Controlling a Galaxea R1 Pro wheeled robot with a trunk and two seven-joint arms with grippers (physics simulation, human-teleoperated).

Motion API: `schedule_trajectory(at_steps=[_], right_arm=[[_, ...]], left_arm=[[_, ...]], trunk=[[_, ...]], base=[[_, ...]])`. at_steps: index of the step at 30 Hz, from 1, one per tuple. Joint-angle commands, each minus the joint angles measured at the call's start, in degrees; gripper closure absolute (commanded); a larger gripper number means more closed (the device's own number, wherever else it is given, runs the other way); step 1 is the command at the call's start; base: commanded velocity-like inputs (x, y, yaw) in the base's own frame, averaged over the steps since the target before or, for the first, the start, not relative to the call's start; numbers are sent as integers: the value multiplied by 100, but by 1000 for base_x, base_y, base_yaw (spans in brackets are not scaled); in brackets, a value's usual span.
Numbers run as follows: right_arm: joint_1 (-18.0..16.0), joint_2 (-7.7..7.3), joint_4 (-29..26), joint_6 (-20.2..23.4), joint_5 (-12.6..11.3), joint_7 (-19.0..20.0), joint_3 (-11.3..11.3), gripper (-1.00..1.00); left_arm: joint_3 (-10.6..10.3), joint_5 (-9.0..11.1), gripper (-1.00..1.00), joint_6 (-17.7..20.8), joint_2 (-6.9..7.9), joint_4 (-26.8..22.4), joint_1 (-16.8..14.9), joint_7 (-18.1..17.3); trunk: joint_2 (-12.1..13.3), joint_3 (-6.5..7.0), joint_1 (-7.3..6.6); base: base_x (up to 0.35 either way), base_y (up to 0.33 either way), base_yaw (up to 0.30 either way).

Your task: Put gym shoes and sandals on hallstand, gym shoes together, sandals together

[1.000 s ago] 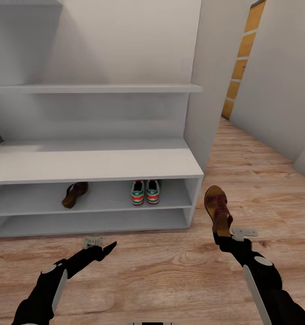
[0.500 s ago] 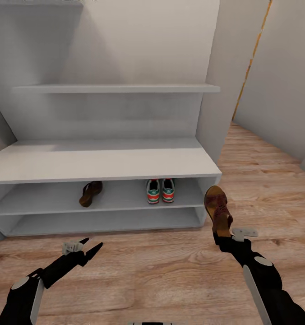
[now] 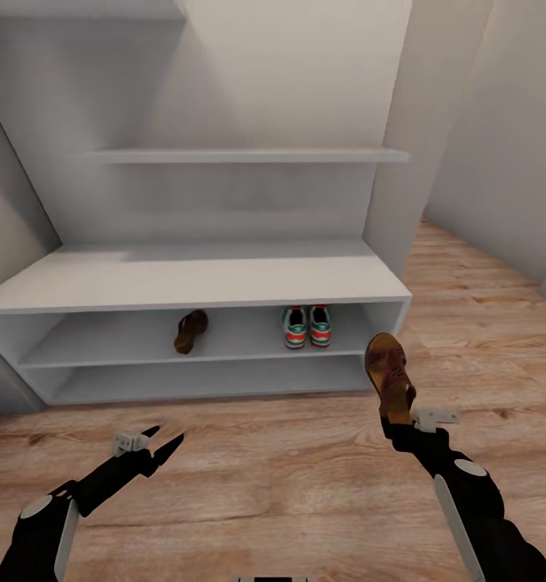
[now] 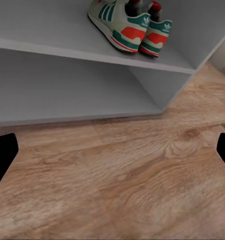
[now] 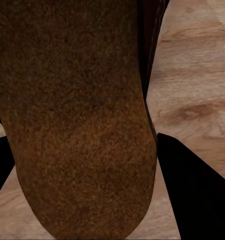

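Currently right gripper (image 3: pixel 399 422) clamps a sandal (image 3: pixel 388 373) upright, near the rack's (image 3: pixel 224 283) right end; left gripper (image 3: pixel 154 440) open, empty. Advise carrying it left past the sneakers (image 3: pixel 307 326), beside the shelved sandal (image 3: pixel 191 331).

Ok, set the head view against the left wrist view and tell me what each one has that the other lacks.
Head view alone: the right gripper shut on a sandal, the second sandal lying on the hallstand's upper shelf slot, and the wall shelves above. Left wrist view alone: a close look at the gym shoes' green stripes and red-orange heels. Shared: the gym shoes side by side in the shelf slot, the hallstand, the corridor floor, and the open left gripper.
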Motion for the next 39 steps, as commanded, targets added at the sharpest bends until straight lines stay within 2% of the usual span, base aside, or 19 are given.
schedule_trajectory(at_steps=[1, 11, 39], right_arm=[[-3, -1, -11, 30, -48, -15, -2, 100], [-3, -1, -6, 32, -53, -14, 7, 100], [-3, -1, -1, 32, -53, -15, 7, 100]], left_arm=[[14, -19, -100, 60, -3, -5, -5, -36], [16, -2, -100, 60, -3, -5, -5, -49], [17, -4, -100, 60, -3, -5, -5, -52]], trunk=[[-2, -5, -4], [-2, -5, -4], [-2, -5, -4]], base=[[-245, 240, 0], [-159, 297, 0], [-28, 333, 0]])
